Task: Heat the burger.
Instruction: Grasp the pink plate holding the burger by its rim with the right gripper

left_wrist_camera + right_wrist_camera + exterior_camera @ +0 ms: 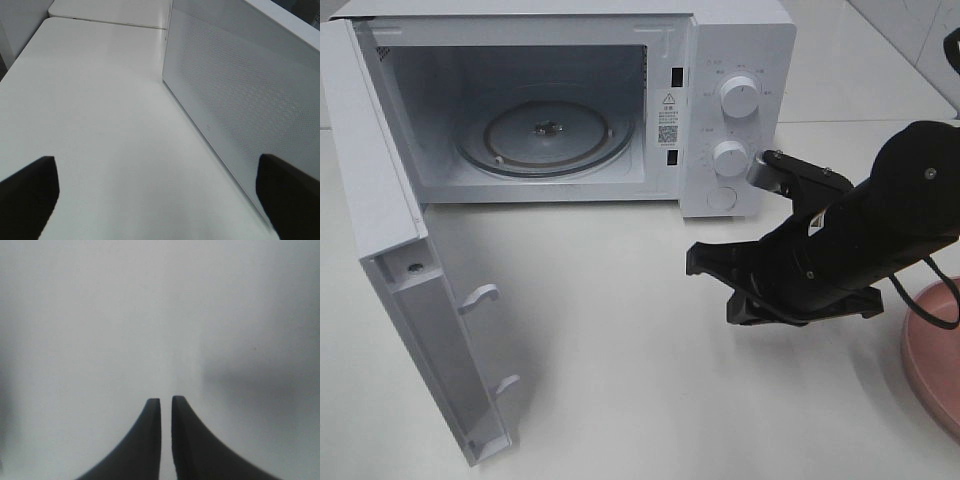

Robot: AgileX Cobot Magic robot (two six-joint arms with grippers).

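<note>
One open microwave [740, 40], one pink plate [935, 380]

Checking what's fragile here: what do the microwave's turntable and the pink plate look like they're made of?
Turntable: probably clear glass; it is see-through, with glinting rings. Pink plate: smooth matte plastic or ceramic; only its edge shows, so I can't tell which.

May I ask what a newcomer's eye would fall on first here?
The white microwave stands with its door swung wide open on the left, the glass turntable inside bare. In front of its dials hovers the black right gripper, holding nothing; a pink plate peeks in at the right edge.
</note>
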